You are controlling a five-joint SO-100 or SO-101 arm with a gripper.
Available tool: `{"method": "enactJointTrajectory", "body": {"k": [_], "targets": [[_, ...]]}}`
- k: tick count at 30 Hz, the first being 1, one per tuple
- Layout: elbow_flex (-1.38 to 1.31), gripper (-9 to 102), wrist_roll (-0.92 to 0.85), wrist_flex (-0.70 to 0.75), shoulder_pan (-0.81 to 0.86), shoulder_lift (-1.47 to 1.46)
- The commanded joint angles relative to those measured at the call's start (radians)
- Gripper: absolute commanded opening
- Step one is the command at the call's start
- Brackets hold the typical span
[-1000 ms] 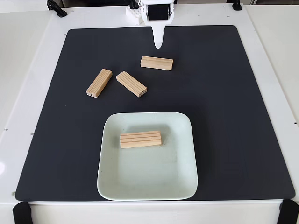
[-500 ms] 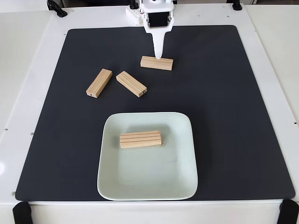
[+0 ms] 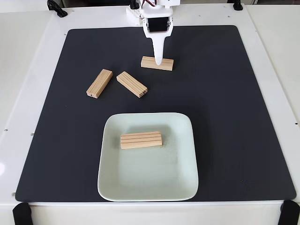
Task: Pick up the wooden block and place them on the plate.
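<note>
**One block on the plate, three on the mat**

In the fixed view, a white table (image 3: 33, 56) carries a big black mat (image 3: 234, 117). The pale green plate (image 3: 147, 187) sits close to the near edge of the mat, a little left of the middle. One wooden block (image 3: 141, 139) lies flat on the plate, in its far half. Its top has long grooves, and it runs almost side to side.

Farther back, two more blocks lie on the mat, left of the middle. The left block (image 3: 99, 83) is tilted, with its far end pointing to the right. The middle block (image 3: 131, 84) is just beside it and tilts the other way, so the two far ends are near each other but apart.

Farther still, the far block (image 3: 157, 63) lies near the far edge of the mat, almost side to side. The white claw (image 3: 158, 61) reaches down from the far edge of the table, and its tip is over the middle of this block. The fingers look like one thin point from here, so it is not clear how far the claw is open, or if it grips the block.
</note>
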Motion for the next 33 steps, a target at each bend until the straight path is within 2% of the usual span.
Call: {"method": "enactJointTrajectory", "body": {"k": [1,4,33], "targets": [[-0.002,29,-0.011,-0.008,-0.005,0.017],[0.0,35,-0.012,-0.008,-0.005,0.017],[0.044,31,0.005,-0.057,-0.005,0.0]]}}
